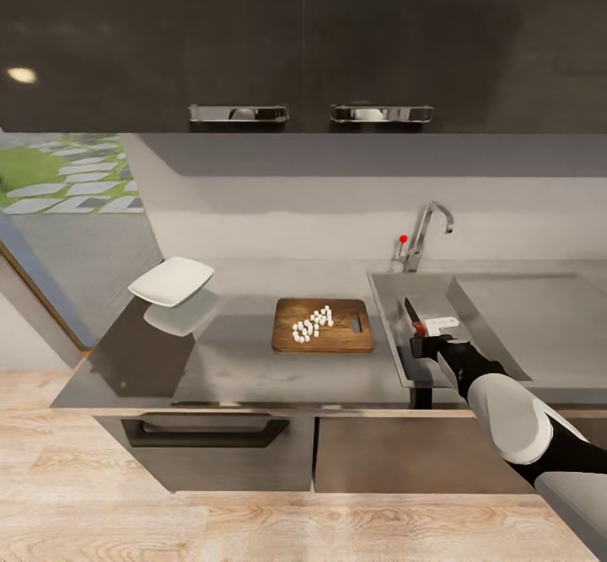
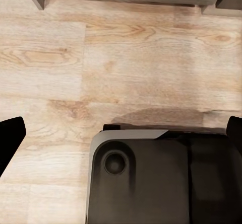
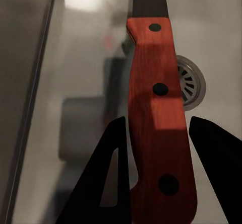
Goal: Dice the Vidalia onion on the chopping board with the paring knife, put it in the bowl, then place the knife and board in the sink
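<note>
The dark brown chopping board (image 1: pixel 323 326) lies on the grey countertop (image 1: pixel 236 351) just left of the sink (image 1: pixel 389 292). A small heap of white diced onion (image 1: pixel 312 324) sits on the board. My right gripper (image 1: pixel 421 332) hangs over the sink basin, shut on the paring knife (image 1: pixel 414 318), blade pointing away from me. In the right wrist view the red handle (image 3: pixel 159 123) sits between the gripper's (image 3: pixel 156 121) black fingers, above the sink floor (image 3: pixel 80 58) and its round drain (image 3: pixel 194 85). The white bowl (image 1: pixel 172 281) stands at the counter's left end. My left gripper (image 2: pixel 121 133) is open over the wood floor.
The chrome faucet (image 1: pixel 426 233) with its red knob rises behind the sink, and a sunken drainboard (image 1: pixel 531 309) adjoins it on the right. Dark upper cabinets (image 1: pixel 303 40) hang above. The robot's dark base (image 2: pixel 161 178) lies below my left gripper.
</note>
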